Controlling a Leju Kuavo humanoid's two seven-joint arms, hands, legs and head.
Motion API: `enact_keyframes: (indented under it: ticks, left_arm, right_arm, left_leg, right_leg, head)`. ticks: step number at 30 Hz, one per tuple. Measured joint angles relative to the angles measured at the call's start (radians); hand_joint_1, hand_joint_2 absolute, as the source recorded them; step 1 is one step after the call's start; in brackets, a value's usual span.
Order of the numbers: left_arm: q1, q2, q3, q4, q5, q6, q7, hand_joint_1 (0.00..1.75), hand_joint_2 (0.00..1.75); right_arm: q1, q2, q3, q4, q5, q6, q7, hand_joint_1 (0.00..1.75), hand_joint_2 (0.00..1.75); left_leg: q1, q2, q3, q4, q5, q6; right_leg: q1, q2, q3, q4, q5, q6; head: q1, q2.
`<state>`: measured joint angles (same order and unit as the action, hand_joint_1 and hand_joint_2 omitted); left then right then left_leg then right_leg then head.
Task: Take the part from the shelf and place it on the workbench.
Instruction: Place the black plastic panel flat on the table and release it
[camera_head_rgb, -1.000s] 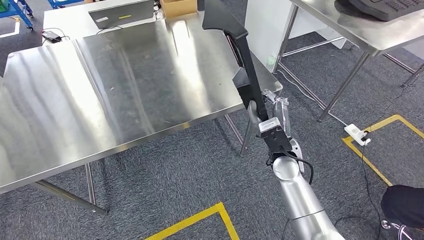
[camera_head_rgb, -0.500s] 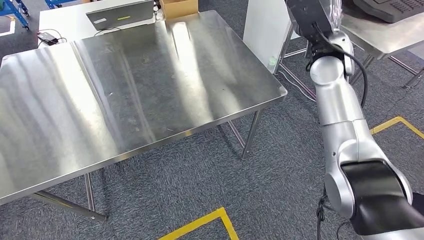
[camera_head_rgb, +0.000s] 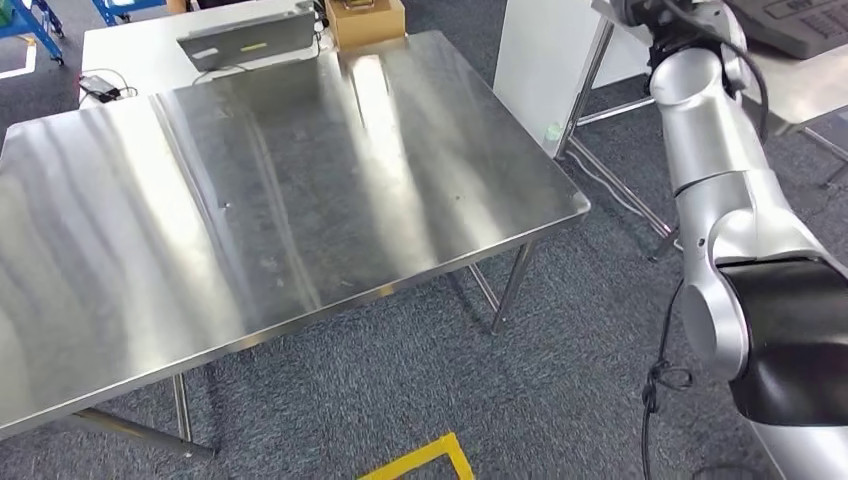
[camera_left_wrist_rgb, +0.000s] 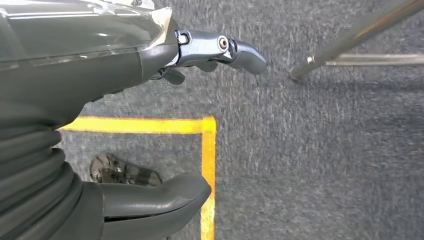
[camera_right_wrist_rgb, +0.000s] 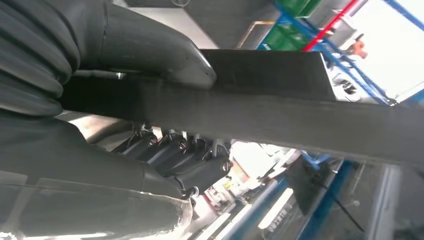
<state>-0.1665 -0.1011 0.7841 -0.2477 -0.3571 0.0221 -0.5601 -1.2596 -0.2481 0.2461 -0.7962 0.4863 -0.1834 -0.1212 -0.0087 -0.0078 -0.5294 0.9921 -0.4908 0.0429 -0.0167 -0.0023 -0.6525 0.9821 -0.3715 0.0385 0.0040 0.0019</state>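
Black and long, the part (camera_right_wrist_rgb: 280, 107) runs straight across the right wrist view, and the right hand (camera_right_wrist_rgb: 150, 125) has it clamped: the thick grey thumb (camera_right_wrist_rgb: 165, 52) lies over one face, the darker fingers (camera_right_wrist_rgb: 185, 160) curl up against the opposite face, so the part sits squeezed between them. Beyond it, blue racking (camera_right_wrist_rgb: 345, 40) and bright light.

From the head view, the silver right arm (camera_head_rgb: 715, 150) reaches up and away at the right side, its wrist cut off by the frame's upper edge. The workbench (camera_head_rgb: 270, 190), brushed stainless steel on thin legs, stretches wide across the left and centre, streaked with reflections. A laptop (camera_head_rgb: 250, 35) and a cardboard box (camera_head_rgb: 365, 20) sit just past its far edge. Grey carpet (camera_head_rgb: 560, 380) below, with a corner of yellow tape (camera_head_rgb: 425, 460).

The left hand (camera_left_wrist_rgb: 125, 115) hangs over that carpet, thumb and fingers apart, holding nothing, yellow floor tape (camera_left_wrist_rgb: 207, 170) beneath it.
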Motion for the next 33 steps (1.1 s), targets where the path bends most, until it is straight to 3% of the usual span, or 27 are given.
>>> enact_keyframes:
  ticks: [2,3,6,7,8,9,11,13,14,18,26,33]
  left_arm:
    - [-0.002,0.002,0.000,0.000,0.000,0.000,0.000,0.00,1.75]
    - [-0.003,0.003,0.000,0.000,0.000,0.000,-0.001,0.00,1.75]
    - [-0.004,0.004,0.000,0.000,0.001,-0.003,-0.003,0.00,1.75]
    - [-0.004,0.004,0.000,0.000,0.001,-0.004,-0.003,0.00,1.75]
    - [-0.004,0.005,0.000,0.000,0.001,-0.004,-0.003,0.00,1.75]
    - [-0.004,0.006,0.000,0.000,0.001,-0.005,-0.003,0.00,1.75]
    - [-0.004,0.010,0.000,0.000,0.001,-0.007,-0.002,0.00,1.75]
    - [-0.005,0.014,0.000,0.000,0.001,-0.010,0.000,0.00,1.75]
    - [-0.006,0.016,-0.001,0.000,0.001,-0.011,0.001,0.00,1.75]
    - [-0.007,0.016,-0.002,0.002,0.001,-0.014,0.003,0.00,1.75]
    - [-0.006,0.017,-0.003,0.002,0.001,-0.019,0.003,0.00,1.75]
    - [-0.006,0.017,-0.003,0.002,0.001,-0.012,-0.015,0.00,1.75]
  right_arm:
    - [-0.007,-0.001,0.006,0.011,0.004,0.011,0.000,1.75,1.75]
    - [-0.012,0.000,0.011,0.020,0.009,0.022,0.000,1.75,1.75]
    - [-0.029,0.014,0.042,0.068,0.044,0.059,-0.005,1.75,1.75]
    - [-0.030,0.021,0.057,0.091,0.060,0.069,-0.008,1.75,1.75]
    - [-0.030,0.029,0.073,0.116,0.075,0.078,-0.012,1.75,1.75]
    - [-0.030,0.037,0.089,0.140,0.089,0.085,-0.015,1.75,1.75]
    - [-0.029,0.056,0.120,0.187,0.119,0.102,-0.021,1.75,1.75]
    - [-0.028,0.074,0.151,0.232,0.148,0.122,-0.023,1.75,1.75]
    - [-0.025,0.082,0.165,0.251,0.158,0.132,-0.024,1.75,1.75]
    - [-0.006,0.101,0.204,0.300,0.171,0.147,-0.026,1.75,1.75]
    - [-0.003,0.111,0.228,0.336,0.171,0.148,-0.026,1.75,1.75]
    - [-0.001,0.116,0.239,0.352,0.184,0.183,-0.033,1.75,1.75]
  left_leg:
    - [0.001,0.001,-0.010,0.029,-0.004,-0.007]
    - [0.003,0.002,-0.032,0.069,-0.010,-0.012]
    - [0.012,0.003,-0.153,0.253,-0.070,-0.032]
    - [0.015,0.003,-0.188,0.289,-0.086,-0.036]
    - [0.017,0.003,-0.209,0.295,-0.082,-0.038]
    - [0.018,0.003,-0.212,0.265,-0.054,-0.037]
    - [0.016,0.004,-0.174,0.130,0.049,-0.025]
    - [0.011,0.004,-0.134,0.020,0.103,-0.010]
    - [0.009,0.003,-0.123,-0.002,0.110,-0.007]
    - [0.002,-0.003,-0.116,-0.007,0.119,-0.019]
    - [-0.008,-0.011,-0.118,-0.007,0.114,-0.002]
    - [-0.010,-0.011,-0.118,-0.007,0.115,0.003]
  right_leg:
    - [-0.008,0.002,0.015,-0.003,0.001,-0.011]
    - [-0.011,0.002,0.023,-0.005,-0.002,-0.015]
    - [-0.012,0.007,0.038,-0.007,-0.015,-0.029]
    - [-0.011,0.010,0.043,-0.006,-0.020,-0.031]
    - [-0.011,0.012,0.048,-0.006,-0.025,-0.031]
    - [-0.010,0.015,0.054,-0.006,-0.031,-0.030]
    - [-0.008,0.017,0.068,-0.006,-0.040,-0.027]
    - [-0.002,0.019,0.076,-0.006,-0.050,-0.020]
    - [0.001,0.020,0.076,-0.004,-0.054,-0.017]
    - [0.012,0.016,0.072,0.001,-0.062,-0.019]
    - [0.005,0.010,0.077,-0.008,-0.063,-0.008]
    - [0.004,0.010,0.077,-0.009,-0.062,-0.005]
  head:
    - [-0.001,0.000]
    - [-0.002,0.000]
    - [-0.003,0.000]
    - [-0.003,0.000]
    - [-0.003,0.000]
    - [-0.003,0.000]
    - [-0.002,0.000]
    - [-0.002,0.000]
    - [-0.002,0.000]
    - [-0.001,0.000]
    - [-0.001,0.000]
    - [-0.001,0.000]
